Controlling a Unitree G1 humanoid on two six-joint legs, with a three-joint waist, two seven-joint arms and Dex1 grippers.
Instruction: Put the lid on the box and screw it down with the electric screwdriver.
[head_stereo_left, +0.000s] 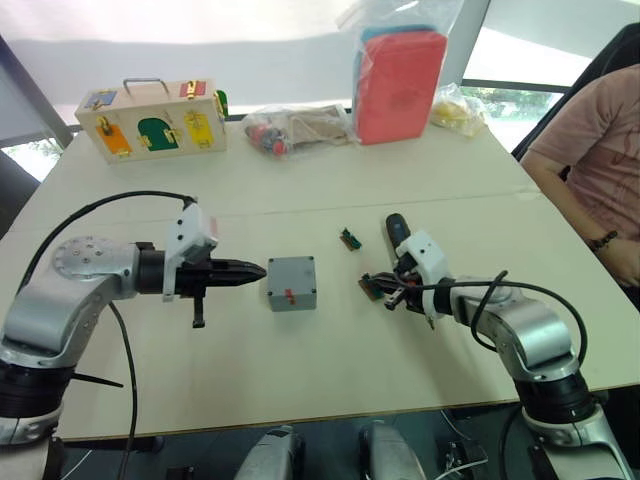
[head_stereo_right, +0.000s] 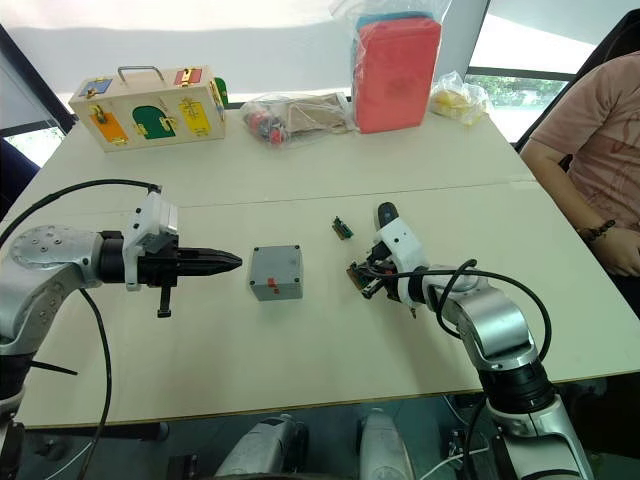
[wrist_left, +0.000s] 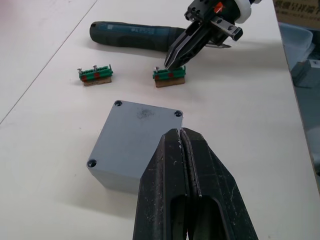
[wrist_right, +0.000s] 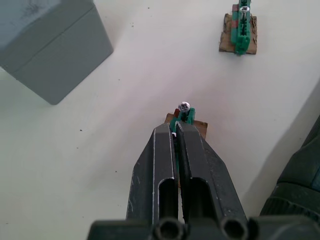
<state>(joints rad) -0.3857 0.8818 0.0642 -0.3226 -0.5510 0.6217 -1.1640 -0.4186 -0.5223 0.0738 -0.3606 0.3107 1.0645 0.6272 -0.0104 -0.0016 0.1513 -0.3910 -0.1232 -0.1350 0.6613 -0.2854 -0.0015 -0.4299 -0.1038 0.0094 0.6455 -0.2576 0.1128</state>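
Observation:
The grey box (head_stereo_left: 291, 283) stands mid-table with a red mark on its near side. The lid (wrist_left: 142, 130) lies flat on top of it, with dark spots at its corner holes. My left gripper (head_stereo_left: 258, 270) is shut and empty, its tips just left of the box well above lid height. The electric screwdriver (wrist_left: 135, 35) lies on the table to the box's right, behind my right gripper (head_stereo_left: 378, 290). That gripper is shut, its tips touching a small green connector piece (wrist_right: 182, 115) holding a screw. A second green piece (head_stereo_left: 350, 238) lies apart, further back.
A wooden box with coloured latches (head_stereo_left: 150, 118) stands at the back left. A bag of small items (head_stereo_left: 295, 128), a red pouch in a plastic bag (head_stereo_left: 400, 85) and a yellow bag (head_stereo_left: 458, 110) line the back. A person (head_stereo_left: 600, 170) sits at the right edge.

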